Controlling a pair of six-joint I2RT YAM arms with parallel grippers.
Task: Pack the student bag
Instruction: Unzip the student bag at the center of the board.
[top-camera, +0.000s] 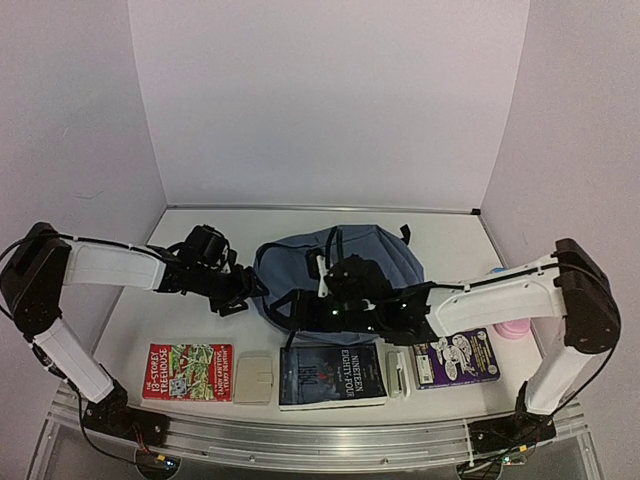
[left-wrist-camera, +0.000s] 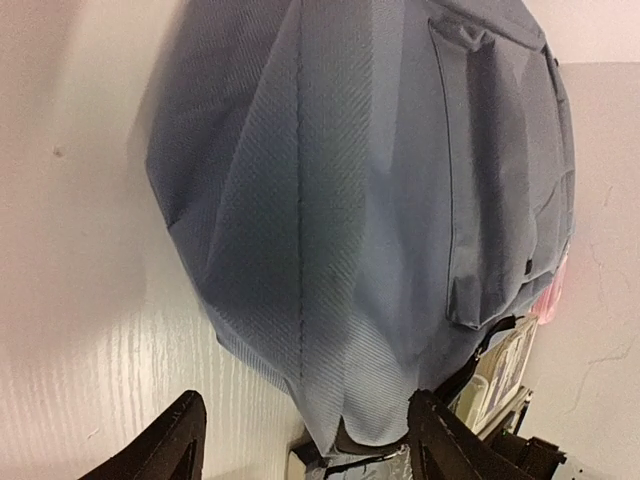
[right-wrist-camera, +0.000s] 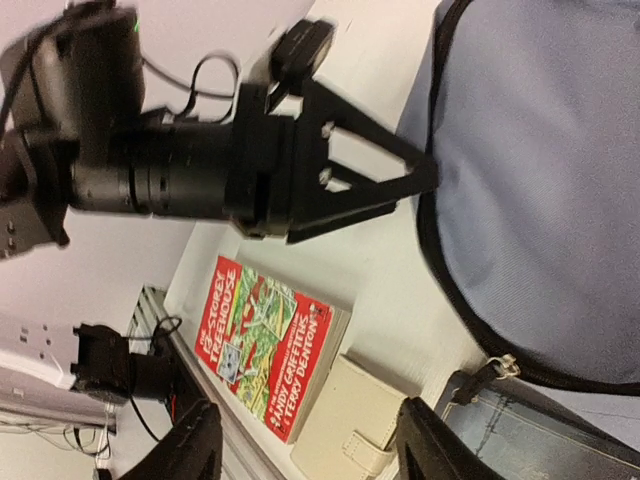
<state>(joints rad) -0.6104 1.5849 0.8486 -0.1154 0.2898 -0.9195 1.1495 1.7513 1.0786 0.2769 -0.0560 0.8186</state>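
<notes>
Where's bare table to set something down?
Bare: the strip between the student bag and the back wall, widest at the far right corner; also the patch between the left arm and the red book. Crowded: the near-edge row from red book to purple book.

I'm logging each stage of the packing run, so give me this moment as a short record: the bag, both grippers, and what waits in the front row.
bag: student bag lying mid-table, zip state unclear
left gripper: open, at the bag's left edge in the top view
right gripper: open, by the bag's near edge
front row, left to right: red book, cream case, dark book, white item, purple book
partly hidden: pink item behind the right arm
</notes>
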